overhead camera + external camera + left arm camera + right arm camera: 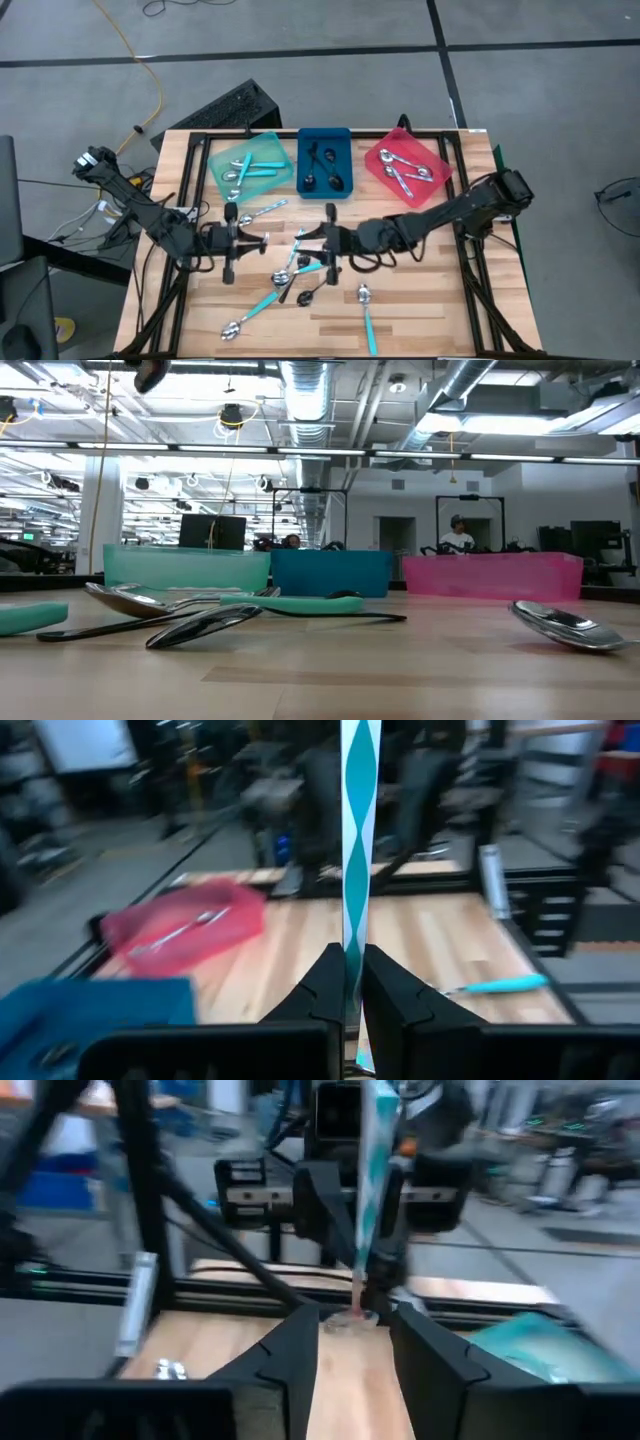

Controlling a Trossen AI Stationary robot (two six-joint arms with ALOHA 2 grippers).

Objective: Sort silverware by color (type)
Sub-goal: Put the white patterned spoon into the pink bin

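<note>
My left gripper (pixel 262 241) hovers above the table's middle left, shut on a teal-and-white-handled spoon (pixel 358 860) that stands upright. My right gripper (pixel 305 243) faces it from the right, open, its fingers (pixel 300 1340) level with the spoon's lower end (pixel 362 1302) and short of it. Several more spoons lie flat on the wood: teal-handled ones (pixel 262 210) (pixel 255 308) (pixel 368 322), black ones (pixel 300 288) and a silver one (pixel 565 625). My left gripper pinches the spoon's teal-and-white handle (pixel 352 955) between its two fingers, low on the handle. The fingers are level, point toward the table's right side and lie across the handle. The spoon stands upright, lifted clear of the table, most of the handle rising above the fingers.
Three trays stand in a row at the far edge: a teal tray (pixel 222 152) with teal-handled spoons, a blue tray (pixel 304 160) with black spoons, a red tray (pixel 440 160) with silver spoons. A black frame rail (pixel 470 260) runs along the table's sides. People sit in the room behind (pixel 458 535).
</note>
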